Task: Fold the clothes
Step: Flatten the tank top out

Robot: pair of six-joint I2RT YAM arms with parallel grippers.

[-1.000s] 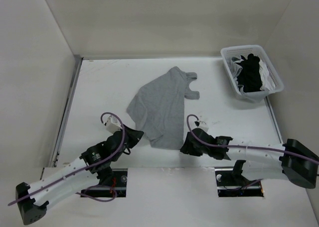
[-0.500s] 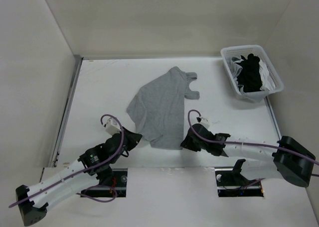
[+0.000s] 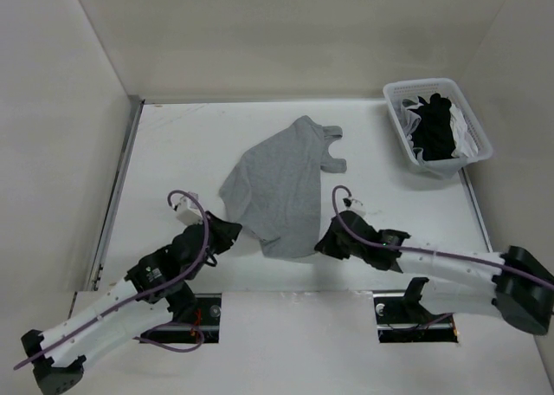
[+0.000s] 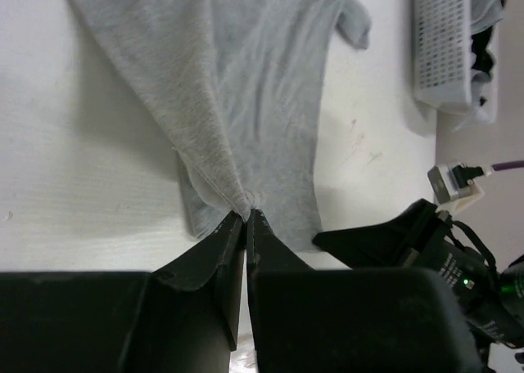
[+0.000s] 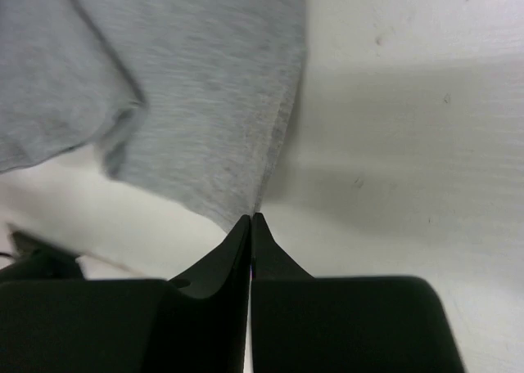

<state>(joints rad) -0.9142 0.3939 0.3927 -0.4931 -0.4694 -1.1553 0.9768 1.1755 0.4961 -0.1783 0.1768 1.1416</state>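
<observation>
At the near hem, closed left fingers [image 4: 238, 226] and closed right fingers [image 5: 245, 231] pinch the clothes [image 3: 277, 187].

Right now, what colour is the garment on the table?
The garment is plain light grey, without pattern; best seen in the left wrist view.

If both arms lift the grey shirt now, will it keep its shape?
Probably not: the grey shirt lies thin and wrinkled, and it puckers into a point where the left gripper pinches it, so it should sag. It is likely light, since it lies flat in soft folds. The right gripper holds only a corner tip, so that might slip out.
</observation>
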